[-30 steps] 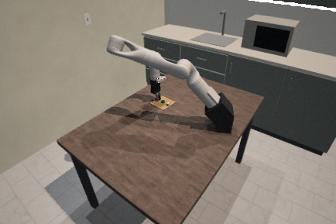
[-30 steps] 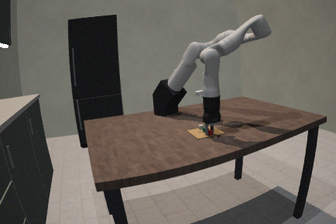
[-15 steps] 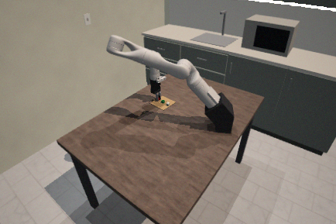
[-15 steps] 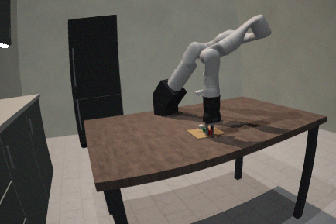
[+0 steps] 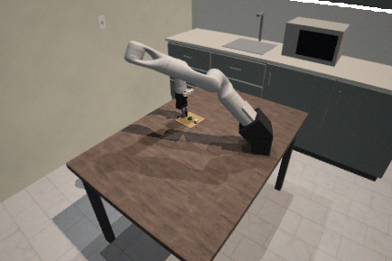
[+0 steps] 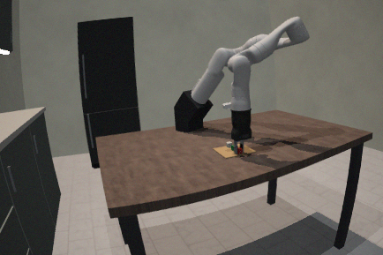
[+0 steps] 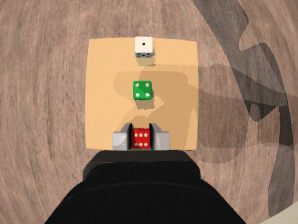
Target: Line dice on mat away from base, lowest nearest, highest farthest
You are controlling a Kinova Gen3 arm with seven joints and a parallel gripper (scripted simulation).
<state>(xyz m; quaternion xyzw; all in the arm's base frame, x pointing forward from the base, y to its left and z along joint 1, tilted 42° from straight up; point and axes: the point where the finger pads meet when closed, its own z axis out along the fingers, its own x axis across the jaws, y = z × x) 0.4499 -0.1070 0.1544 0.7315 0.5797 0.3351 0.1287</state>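
Gripper: jaws closed on the red die, resting low on the tan mat, farthest out.
Green die: mid-mat.
White die: base-side edge.
Why: lined up; release pending.

The arm reaches out, end effector pointing down, clamped on something.
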